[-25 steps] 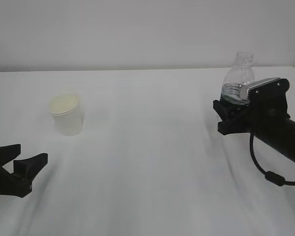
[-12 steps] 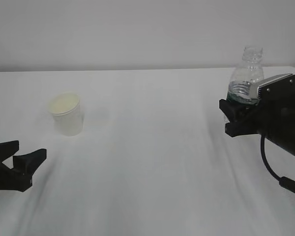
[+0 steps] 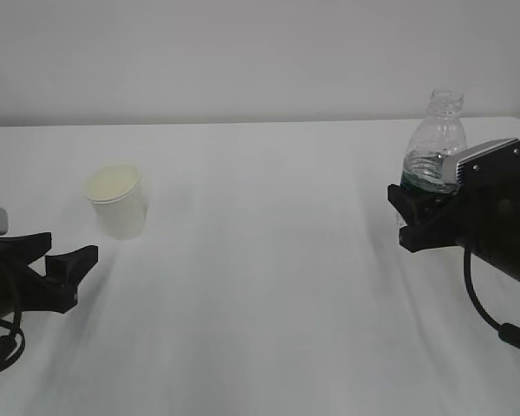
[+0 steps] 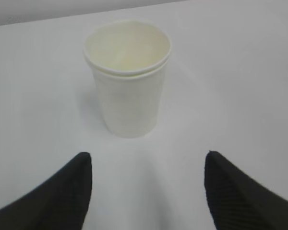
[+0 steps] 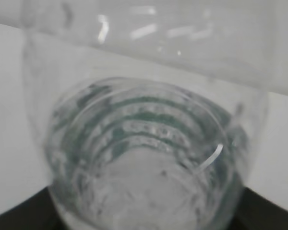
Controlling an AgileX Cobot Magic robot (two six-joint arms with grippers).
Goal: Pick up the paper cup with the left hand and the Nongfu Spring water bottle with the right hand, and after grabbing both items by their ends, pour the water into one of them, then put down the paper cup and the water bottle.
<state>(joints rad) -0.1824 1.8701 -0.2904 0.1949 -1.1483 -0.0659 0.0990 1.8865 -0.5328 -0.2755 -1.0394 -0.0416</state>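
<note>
A big white counter [image 3: 269,260] fills most of the view. Its top looks soft, like a cloth, with a few gentle wrinkles and gray shadows. Behind it stands a plain pale gray wall [image 3: 243,52]. The far edge of the counter meets the wall in a straight line.

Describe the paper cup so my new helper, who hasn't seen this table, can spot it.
On the white table, look left, just beyond the open left gripper. The paper cup stands there upright, alone: short, white, cream inside, unlike the clear bottle far right.
</note>
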